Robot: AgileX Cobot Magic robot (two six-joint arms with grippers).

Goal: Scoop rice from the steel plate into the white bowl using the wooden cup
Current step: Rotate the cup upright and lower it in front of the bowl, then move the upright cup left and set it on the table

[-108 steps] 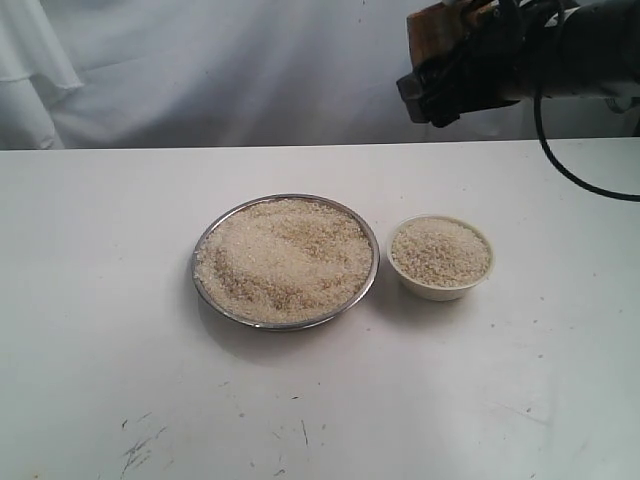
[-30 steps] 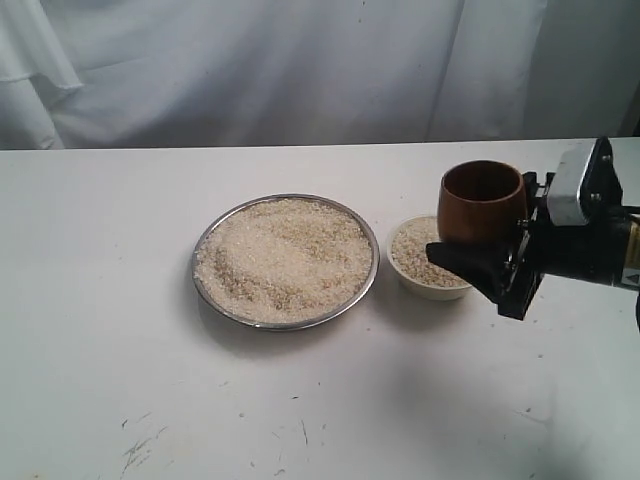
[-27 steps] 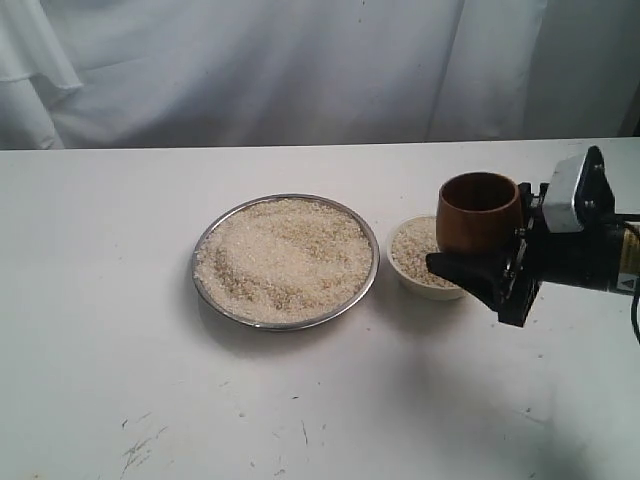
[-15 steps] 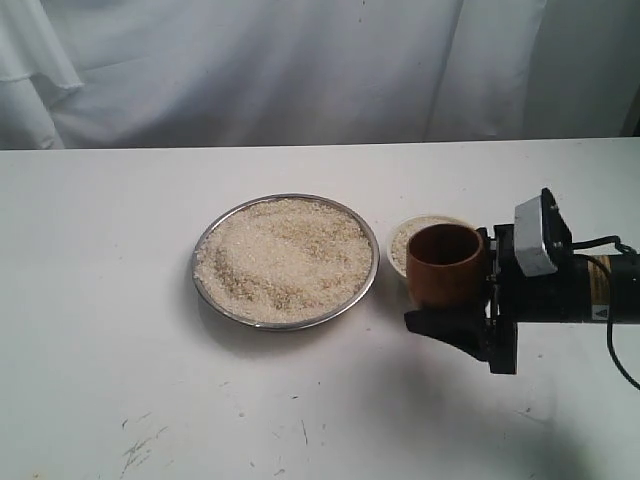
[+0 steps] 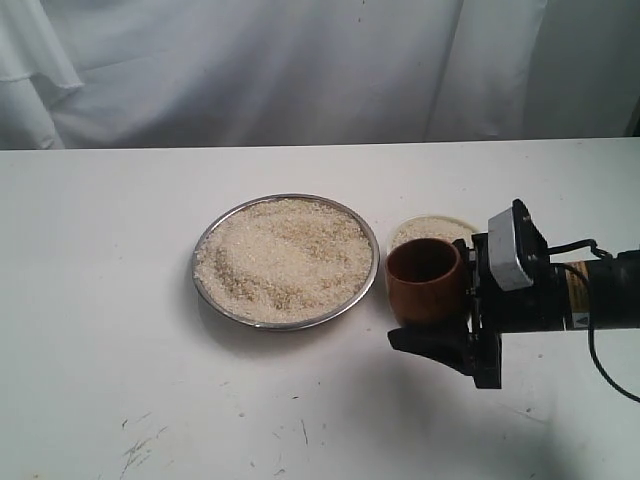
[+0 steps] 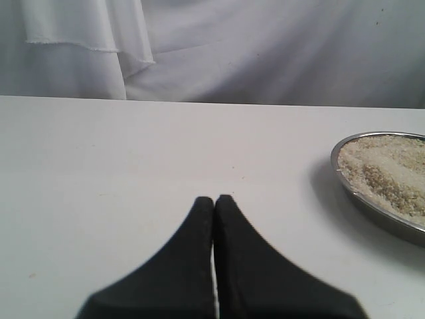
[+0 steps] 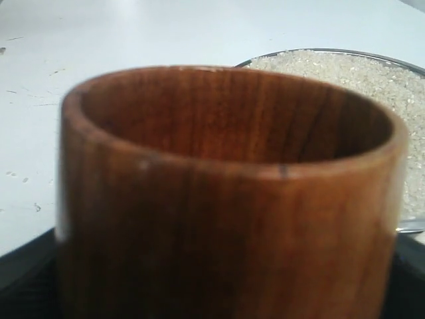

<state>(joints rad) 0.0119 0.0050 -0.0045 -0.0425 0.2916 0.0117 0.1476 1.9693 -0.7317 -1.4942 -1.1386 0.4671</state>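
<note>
The right gripper (image 5: 445,325) has brought the small reddish-brown wooden cup (image 5: 424,280) lower and nearer the front edge of the white worktop (image 5: 100,350), jaws clamped on its sides, cup upright and empty. Just beside it toward the left edge lies the beige rice (image 5: 285,258) heaped in the wide shiny steel plate (image 5: 288,325), nearer this arm than the left gripper (image 6: 214,203), which is pinched closed on nothing. Behind the cup sits the small cream-white bowl (image 5: 412,221).

Wide, shallow steel plate (image 6: 372,211) of shiny silver metal, cut off at the frame edge, heaped with small off-white grains of rice (image 6: 388,166). Resting on a flat white table (image 6: 119,146). Well apart from the plate, over bare table: black tapered left gripper (image 6: 214,201), fingertips pressed together. Beyond the plate, draped white cloth (image 6: 252,46).
</note>
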